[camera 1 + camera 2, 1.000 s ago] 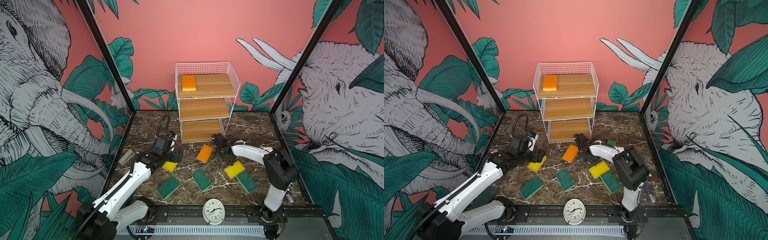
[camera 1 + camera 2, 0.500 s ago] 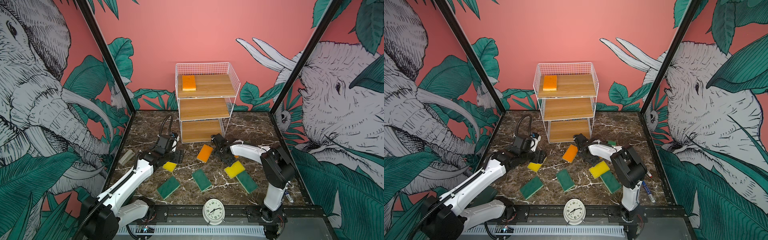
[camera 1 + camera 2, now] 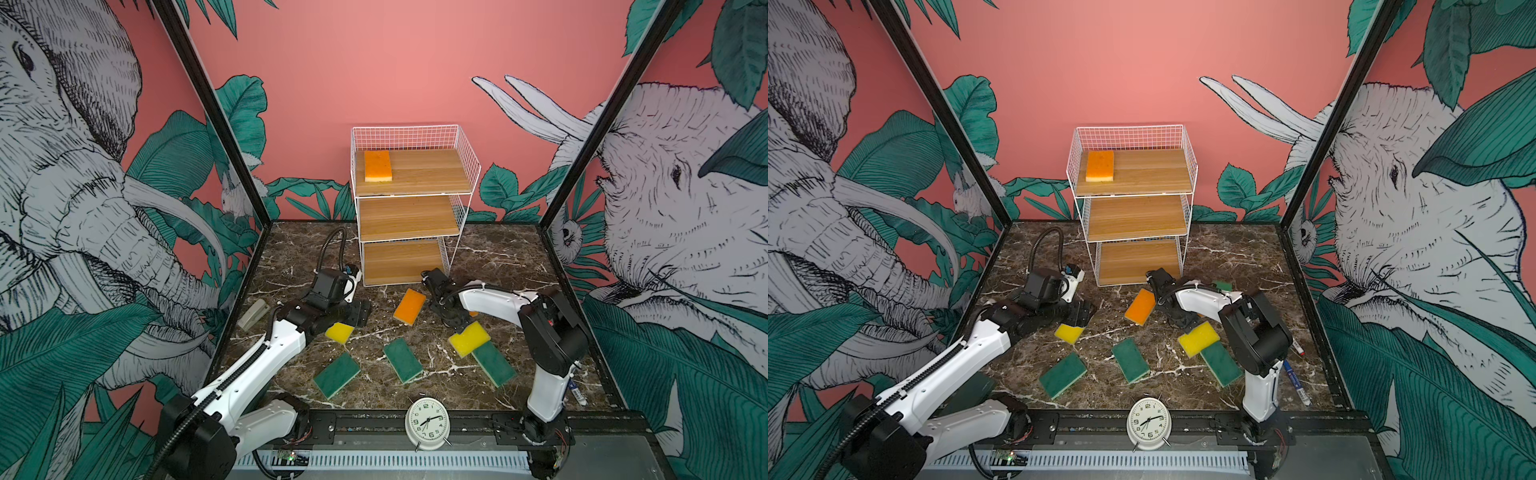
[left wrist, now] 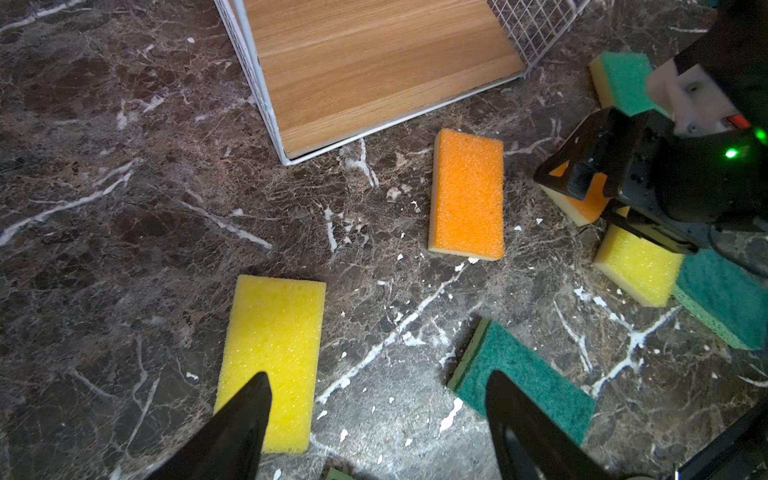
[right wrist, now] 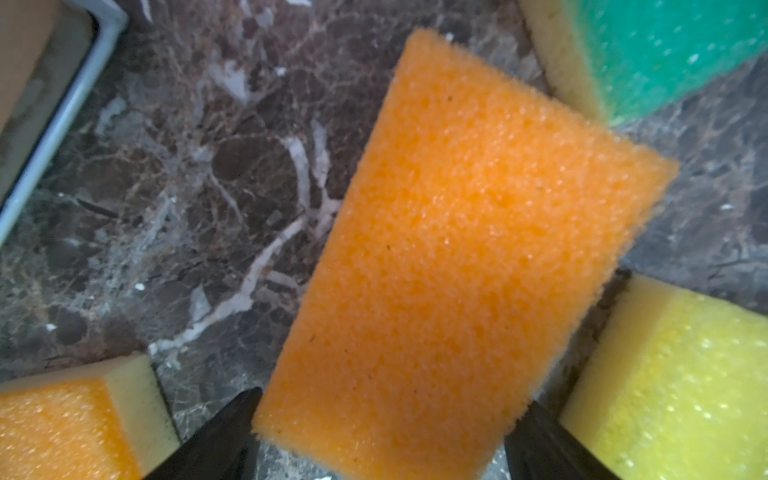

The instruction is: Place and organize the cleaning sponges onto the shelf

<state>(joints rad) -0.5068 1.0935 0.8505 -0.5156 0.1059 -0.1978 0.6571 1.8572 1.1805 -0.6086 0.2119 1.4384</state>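
Orange sponge (image 3: 377, 165) on shelf (image 3: 428, 174), eight left on table (image 3: 498, 257); left gripper (image 4: 378, 376) spread, right gripper (image 5: 390, 399) straddles second orange sponge (image 5: 478, 228), grip unclear.

The dark marble table (image 3: 498, 266) bears the shelf (image 3: 409, 216) and scattered sponges (image 3: 402, 359).

The orange sponge (image 5: 457, 249) is porous matt foam, the tabletop (image 4: 124, 208) glossy marble, the shelf (image 3: 409, 216) white wire and smooth wood.
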